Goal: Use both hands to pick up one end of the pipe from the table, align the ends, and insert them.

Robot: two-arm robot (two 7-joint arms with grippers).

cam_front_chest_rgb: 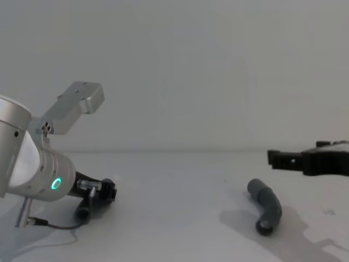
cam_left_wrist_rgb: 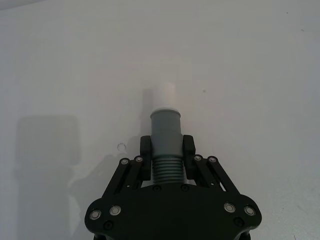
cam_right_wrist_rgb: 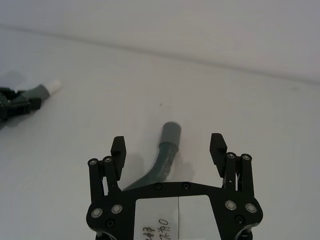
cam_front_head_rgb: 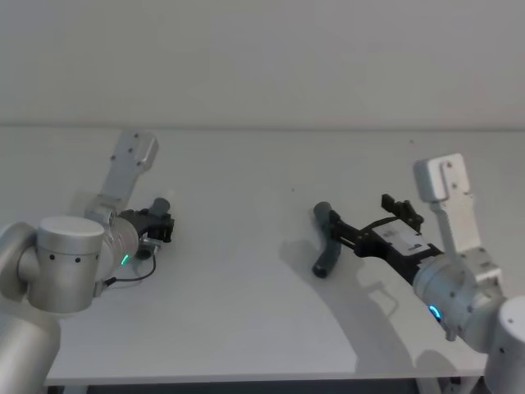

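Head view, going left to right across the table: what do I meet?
left hand, shut on one pipe piece → loose pipe piece, with the open right hand straddling it → right arm

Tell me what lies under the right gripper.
Under the open right gripper lies a bent grey pipe piece on the white table, untouched between the fingers. Its near end runs beneath the gripper's body, hidden.

left end effector (cam_left_wrist_rgb: 167, 146) hides the rear of its pipe piece (cam_left_wrist_rgb: 165, 125); right end effector (cam_right_wrist_rgb: 168, 146) apparently overlaps the other piece (cam_right_wrist_rgb: 170, 134).
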